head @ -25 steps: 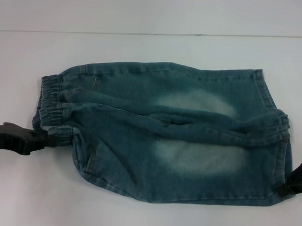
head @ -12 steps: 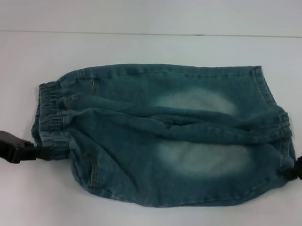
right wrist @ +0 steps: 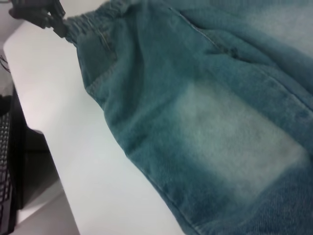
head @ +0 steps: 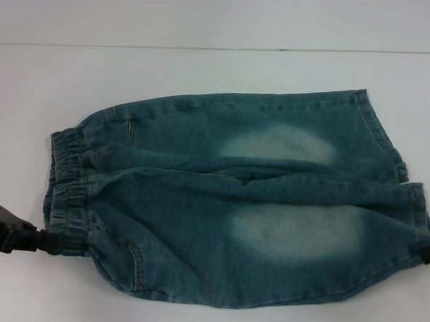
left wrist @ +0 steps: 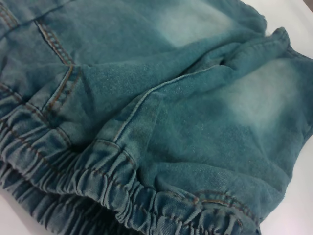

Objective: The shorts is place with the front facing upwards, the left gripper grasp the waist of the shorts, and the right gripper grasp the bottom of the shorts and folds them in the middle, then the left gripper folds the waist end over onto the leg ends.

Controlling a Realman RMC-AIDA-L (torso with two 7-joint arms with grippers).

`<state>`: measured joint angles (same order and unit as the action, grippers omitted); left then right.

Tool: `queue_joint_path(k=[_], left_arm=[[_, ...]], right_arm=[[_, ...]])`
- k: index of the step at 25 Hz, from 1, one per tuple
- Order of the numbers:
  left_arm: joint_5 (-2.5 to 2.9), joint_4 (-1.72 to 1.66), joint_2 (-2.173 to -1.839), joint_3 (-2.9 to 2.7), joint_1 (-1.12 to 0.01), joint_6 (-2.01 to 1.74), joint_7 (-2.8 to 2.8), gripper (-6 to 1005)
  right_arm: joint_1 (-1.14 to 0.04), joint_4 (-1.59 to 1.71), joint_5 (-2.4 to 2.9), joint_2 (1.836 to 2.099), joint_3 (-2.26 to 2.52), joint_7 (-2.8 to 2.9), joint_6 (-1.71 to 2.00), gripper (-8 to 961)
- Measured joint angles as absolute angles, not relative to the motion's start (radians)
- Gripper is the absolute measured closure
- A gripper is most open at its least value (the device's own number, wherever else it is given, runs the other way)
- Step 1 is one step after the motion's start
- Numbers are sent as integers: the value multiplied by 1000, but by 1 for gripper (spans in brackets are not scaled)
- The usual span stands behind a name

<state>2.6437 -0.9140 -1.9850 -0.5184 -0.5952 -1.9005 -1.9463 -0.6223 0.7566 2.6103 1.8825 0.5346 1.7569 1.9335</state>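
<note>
Blue denim shorts (head: 235, 197) lie on the white table (head: 204, 69) with their near side held up off it, elastic waist (head: 67, 191) to the left and leg ends (head: 405, 182) to the right. My left gripper (head: 48, 241) is at the waist's near corner, shut on the waistband. The left wrist view is filled by the gathered waistband (left wrist: 98, 186) and denim. At the frame's right edge, my right gripper (head: 428, 253) pinches the near leg hem, shut on it. The right wrist view shows the near leg (right wrist: 230, 132) and, farther off, the left gripper (right wrist: 49, 18) on the waist.
The table's far edge meets a pale wall along a line (head: 219, 48). In the right wrist view the table's edge (right wrist: 49, 147) drops off to a dark keyboard-like object (right wrist: 5, 161) below. White tabletop surrounds the shorts.
The left gripper has moved toward the table's near edge and the right one has risen, dragging the near side of the shorts with them. The denim now spreads wider.
</note>
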Motion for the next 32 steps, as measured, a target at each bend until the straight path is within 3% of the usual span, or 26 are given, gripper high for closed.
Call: queue_joint_path(k=[12, 23, 30, 32], left_arm=[[2637, -908, -1960, -473, -649, -1812, -2116, 955], [2597, -814, -1959, -464, -703, -1541, -2222, 954], [2561, -800, -1969, -464, -704, -1407, -2223, 955], [2548, -798, -1969, -463, -699, -1380, -2223, 955]], right_arm=[[-633, 717, 2413, 1873, 444, 1780, 1779, 907], [-637, 591, 2237, 1894, 426, 1781, 1479, 908], [-645, 586, 2192, 1957, 426, 1751, 1294, 908], [-645, 578, 2166, 1964, 427, 1738, 1263, 908]])
